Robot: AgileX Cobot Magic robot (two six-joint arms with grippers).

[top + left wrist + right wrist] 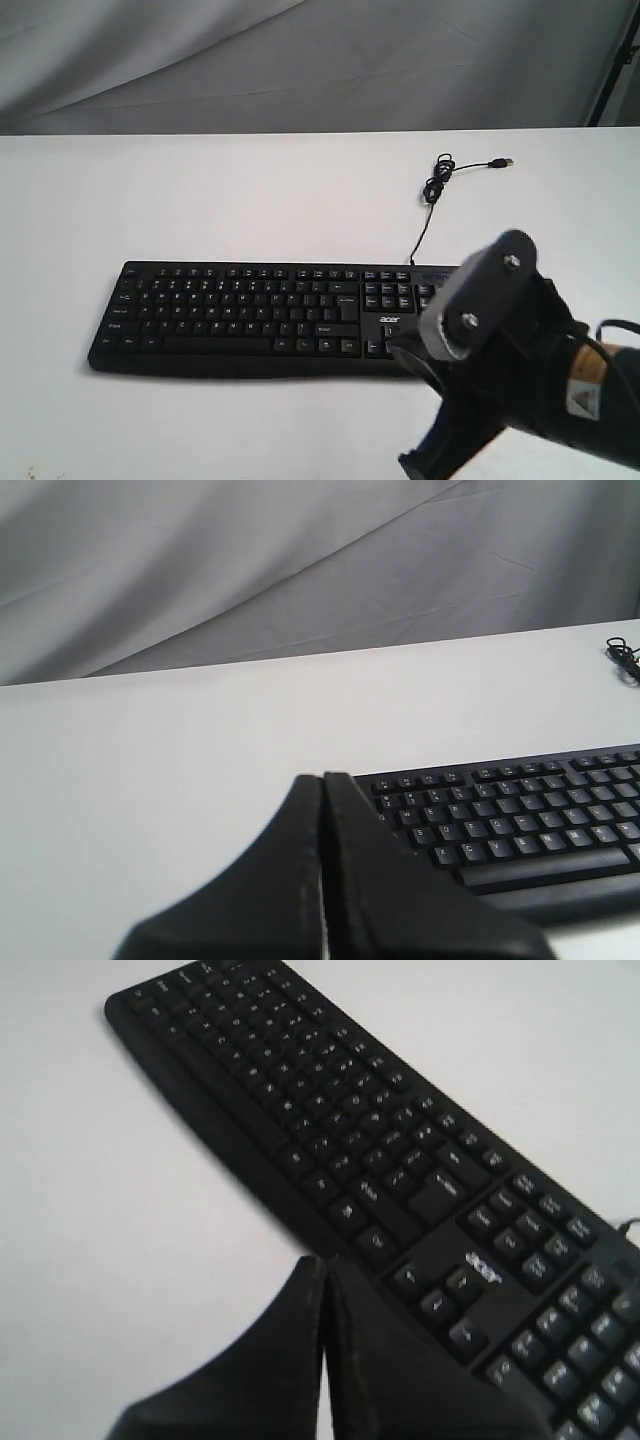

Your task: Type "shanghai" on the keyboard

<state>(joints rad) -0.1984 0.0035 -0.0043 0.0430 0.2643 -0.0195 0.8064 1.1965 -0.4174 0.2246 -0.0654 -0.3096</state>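
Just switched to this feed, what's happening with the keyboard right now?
The right gripper, shut to a point, is over the front edge of the keyboard near its arrow keys. The left gripper, also shut, is off the keyboard's left end above the table. No key looks pressed.

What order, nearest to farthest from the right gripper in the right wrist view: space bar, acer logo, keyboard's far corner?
From the right gripper:
1. acer logo, close alongside it.
2. space bar, midway along the front row.
3. far corner, at the opposite end.
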